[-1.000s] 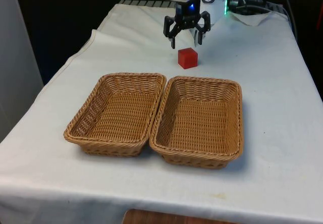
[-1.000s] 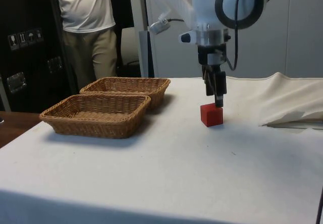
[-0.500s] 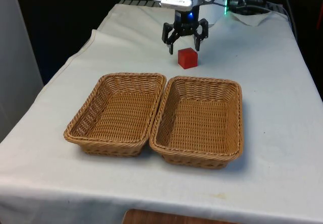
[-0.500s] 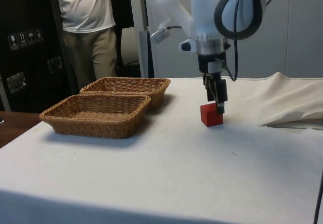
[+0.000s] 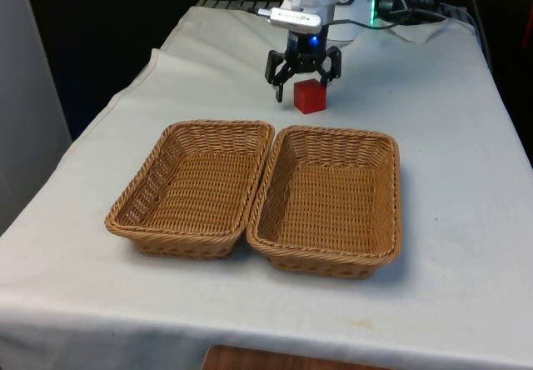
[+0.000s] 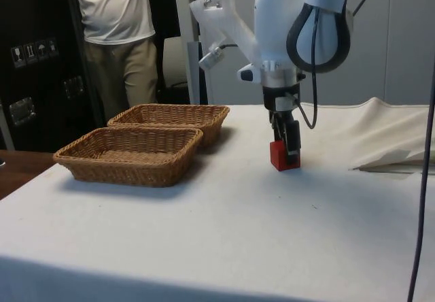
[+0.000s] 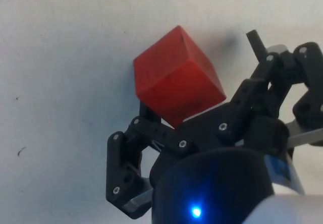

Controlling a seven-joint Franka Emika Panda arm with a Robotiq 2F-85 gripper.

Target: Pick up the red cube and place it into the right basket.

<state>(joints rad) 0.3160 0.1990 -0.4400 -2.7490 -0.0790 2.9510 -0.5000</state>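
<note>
Red cube, front view: the cube (image 5: 309,97) sits on the white cloth (image 5: 433,137) beyond the two baskets, nearest the far rim of the right basket (image 5: 331,199) and apart from it. Its top and two side faces show, plain and unmarked.
Gripper, front view: the gripper (image 5: 303,80) hangs at the cube's far side with its fingers spread wide, one tip off the cube's corner toward the front view's left, the other behind the cube.
Baskets, front view: the left basket (image 5: 193,187) and the right basket lie side by side, rims touching, both woven from tan wicker.
Side view: the cube (image 6: 281,156) rests flat on the cloth, and the gripper (image 6: 290,149) reaches down almost to cloth level, one finger overlapping the cube's face. This view lines the fingers up one behind the other, so their spread cannot be read here. The baskets (image 6: 132,152) stand well apart from the cube. A person (image 6: 115,37) in a white shirt stands behind the baskets.
Wrist view: the cube (image 7: 176,76) appears corner-on between the parted fingers (image 7: 262,52), with sharp edges, a faint dark speck on one face, and bare cloth around it.
</note>
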